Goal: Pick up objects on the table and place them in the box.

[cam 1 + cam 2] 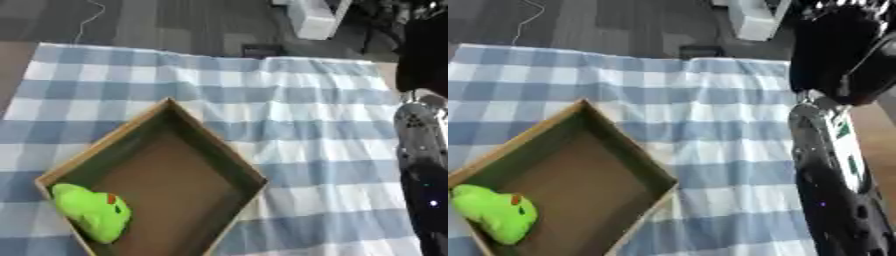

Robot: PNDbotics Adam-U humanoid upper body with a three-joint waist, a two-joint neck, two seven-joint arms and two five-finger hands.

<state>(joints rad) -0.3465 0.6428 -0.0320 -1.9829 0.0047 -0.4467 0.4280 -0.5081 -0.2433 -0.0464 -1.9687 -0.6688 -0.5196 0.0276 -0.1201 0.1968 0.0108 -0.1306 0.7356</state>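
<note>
Soft green toy [92, 212], rounded with a small red mark, lies in the near left corner of the open cardboard box [214, 145]. Box sits on a blue-and-white checked cloth [297, 105] covering the desk. Right eye view shows more of the right arm [829, 150], black and silver; its hand is partly in view, state undetermined. Left hand unseen.

The checked cloth [306, 125] over the counter lies bare to the right of and beyond the cardboard box [219, 150] — flat, open passage there. The box sits at the near left, its walls raised all round; inside, a green soft toy [92, 212] fills the near-left corner, the rest of the floor bare. The right arm [833, 165] stands along the right edge — the robot hand itself is only partly in view.
</note>
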